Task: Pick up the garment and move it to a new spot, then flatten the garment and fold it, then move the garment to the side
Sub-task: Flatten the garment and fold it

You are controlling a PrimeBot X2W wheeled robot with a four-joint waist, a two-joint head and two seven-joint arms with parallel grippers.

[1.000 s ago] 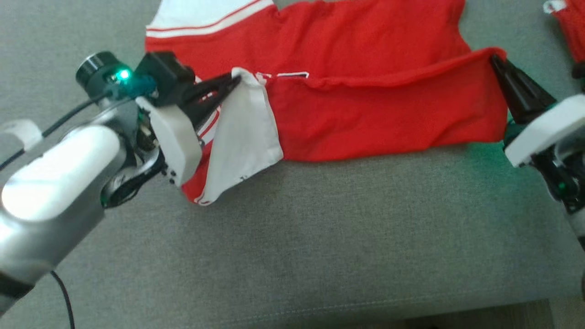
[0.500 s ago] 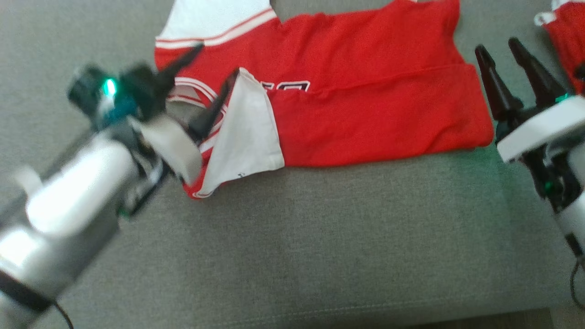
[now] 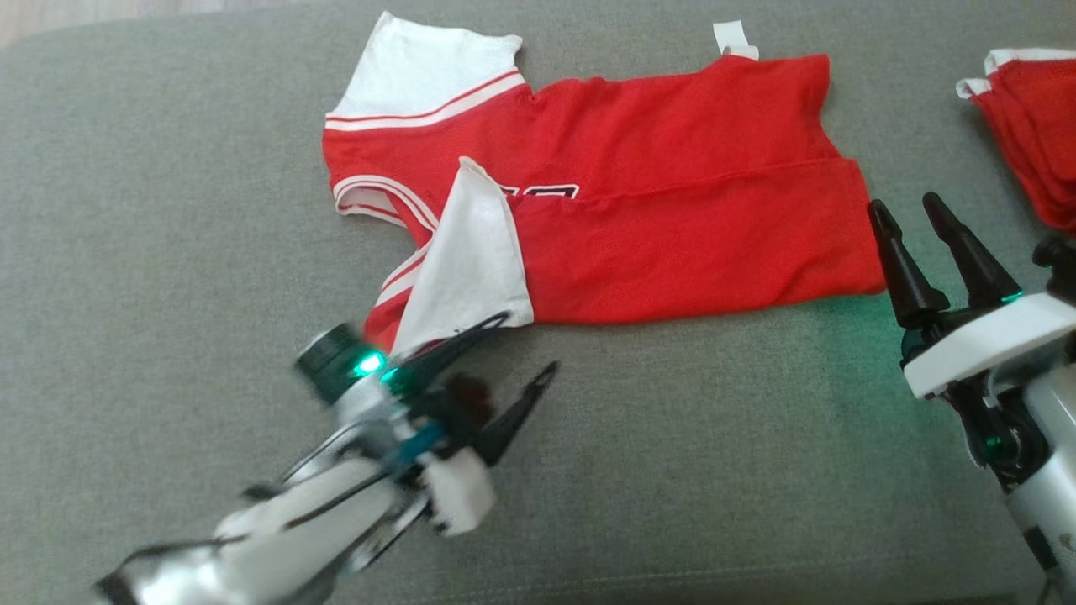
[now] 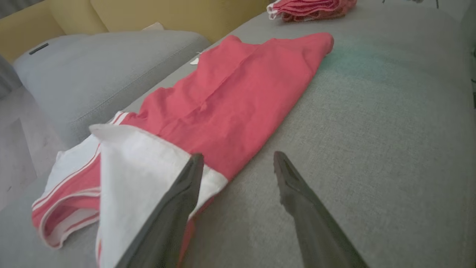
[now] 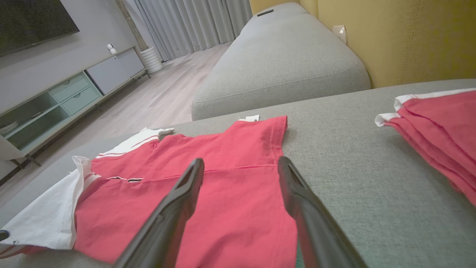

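A red sports jersey with white sleeves and white trim lay flat on a wide grey sofa cushion. It lay toward the cushion's far edge and about midway along it. It was folded lengthwise, with its near side turned in only to about the middle. One white sleeve was turned over on top at its left end. The other sleeve spread out toward the cushion's far edge. A small white label stuck out from the jersey's far right corner.

The left gripper hung at the jersey's near left corner with its two dark fingers spread wide and nothing between them. One fingertip lay at the bottom edge of the turned-over white sleeve. Whether it touched the cloth could not be told. The other finger stood over bare cushion.

The right gripper stood just beside the jersey's right end, which was its hem. Its fingers were likewise wide apart and held nothing. A green glow from the gripper fell on the grey fabric beside it.

A stack of folded red garments with white edging sat near the cushion's far right corner, well apart from the jersey. In the right wrist view a second grey seat cushion lay beyond, against a yellow backrest.
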